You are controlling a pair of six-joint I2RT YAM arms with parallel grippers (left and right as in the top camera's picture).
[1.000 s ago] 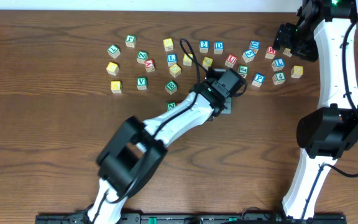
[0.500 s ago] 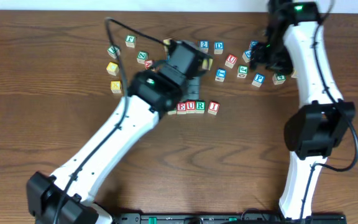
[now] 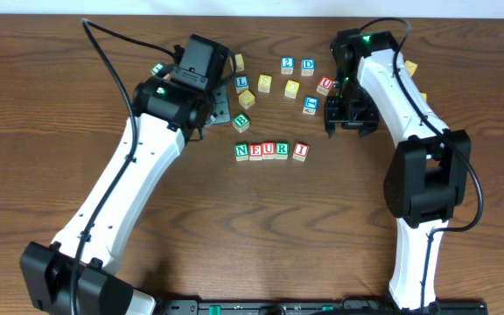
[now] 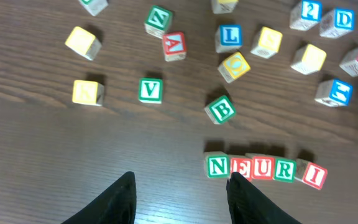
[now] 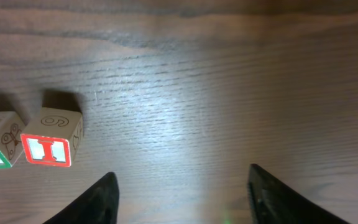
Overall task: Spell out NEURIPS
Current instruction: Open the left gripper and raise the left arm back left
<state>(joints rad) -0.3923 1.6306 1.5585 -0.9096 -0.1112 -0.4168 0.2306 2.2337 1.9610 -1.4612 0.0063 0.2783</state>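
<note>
Five cubes stand in a row reading N (image 3: 241, 150), E (image 3: 255, 151), U (image 3: 269, 150), R (image 3: 282, 150), I (image 3: 301, 150). The row also shows in the left wrist view, from green N (image 4: 217, 166) to red I (image 4: 314, 175). My left gripper (image 4: 182, 186) is open and empty, left of and behind the N. My right gripper (image 5: 182, 183) is open and empty over bare wood, to the right of the red I (image 5: 43, 150). The blue P is hidden. Yellow-topped cubes (image 3: 265, 83) lie loose behind the row.
Loose cubes lie scattered behind the row: green B (image 3: 242, 122), blue L (image 3: 242, 82), blue 2 (image 3: 287, 64), blue D (image 3: 308, 65), red U (image 3: 325, 85). More lie at the far left, green V (image 4: 150, 89) among them. The right arm (image 3: 392, 83) covers cubes at the far right.
My left gripper has drawn back from the row towards the far left. My right gripper has come from the far right cubes down to just right of the I.
</note>
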